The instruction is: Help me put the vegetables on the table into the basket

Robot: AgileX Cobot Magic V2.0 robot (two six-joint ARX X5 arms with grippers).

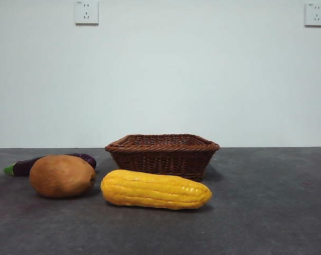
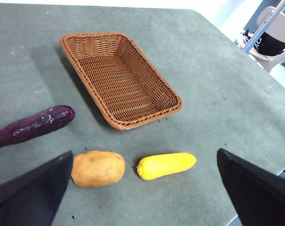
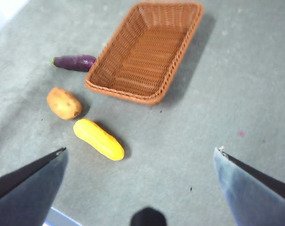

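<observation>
A: Nearest the front camera, what do we have?
B: The corn cob [image 1: 155, 189], lengthwise on the table [image 1: 266, 212], the potato [image 1: 62, 176] just beside it.
A: Behind them?
B: The eggplant [image 1: 23, 166] peeks out past the potato; the wicker basket [image 1: 162, 153] sits behind the corn, empty.
A: Grippers?
B: Left gripper [image 2: 142, 188] and right gripper [image 3: 140, 181] both hang high, jaws spread wide, holding nothing.
A: Advice?
B: I'd pinch the corn across its middle and lift well over the braided rim
</observation>
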